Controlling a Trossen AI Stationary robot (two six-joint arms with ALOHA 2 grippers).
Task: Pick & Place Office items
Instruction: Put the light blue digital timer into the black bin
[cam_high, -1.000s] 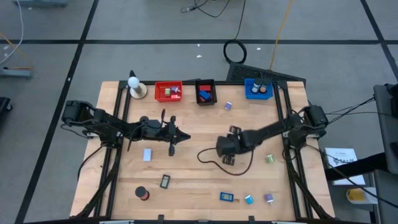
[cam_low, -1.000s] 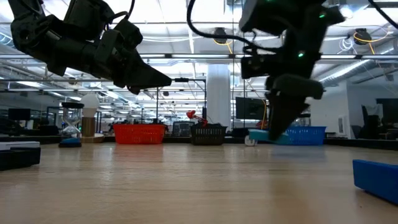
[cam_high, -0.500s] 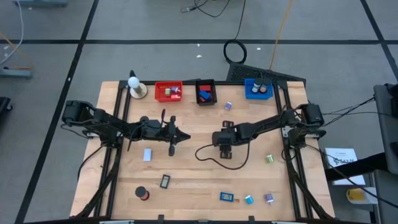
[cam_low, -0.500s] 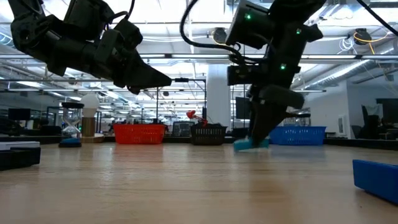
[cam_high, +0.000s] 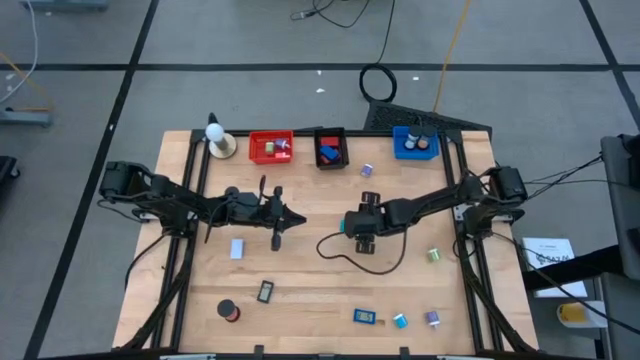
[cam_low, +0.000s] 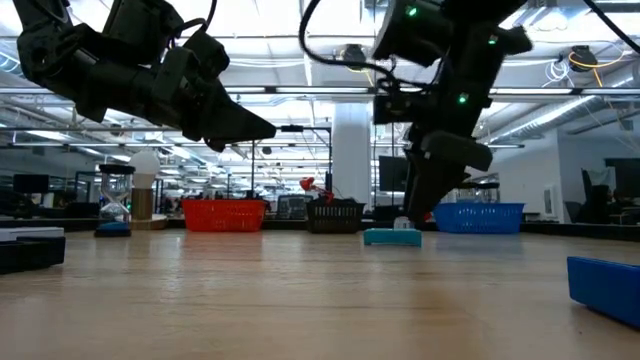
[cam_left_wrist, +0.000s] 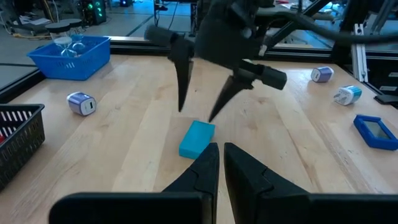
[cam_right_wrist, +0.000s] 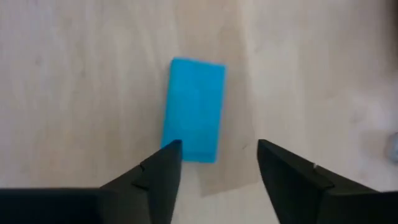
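A light-blue block (cam_right_wrist: 194, 109) lies flat on the table's middle (cam_low: 392, 237) (cam_left_wrist: 197, 138) (cam_high: 341, 225). My right gripper (cam_right_wrist: 217, 158) hangs just above it, open and pointing down, touching nothing (cam_low: 425, 200) (cam_left_wrist: 205, 93). My left gripper (cam_left_wrist: 219, 167) is shut and holds nothing. It hovers left of the middle (cam_high: 290, 220), pointing at the block. Other small pieces lie scattered: a pale block (cam_high: 237, 249), a black-framed rectangle (cam_high: 265, 291), a black roll (cam_high: 230, 311), and a purple clip (cam_high: 367, 171).
A red bin (cam_high: 270, 147), a black bin (cam_high: 330, 147) and a blue bin (cam_high: 415, 143) stand along the far edge, with a white ball on a tan base (cam_high: 216, 138) at the far left. More pieces lie near the near edge (cam_high: 364, 317) and at the right (cam_high: 434, 256).
My right gripper carried the light-blue block toward the table's left, lowered it and let go. The block, held tilted half a second ago, now lies flat on the table, with the fingers clear above it.
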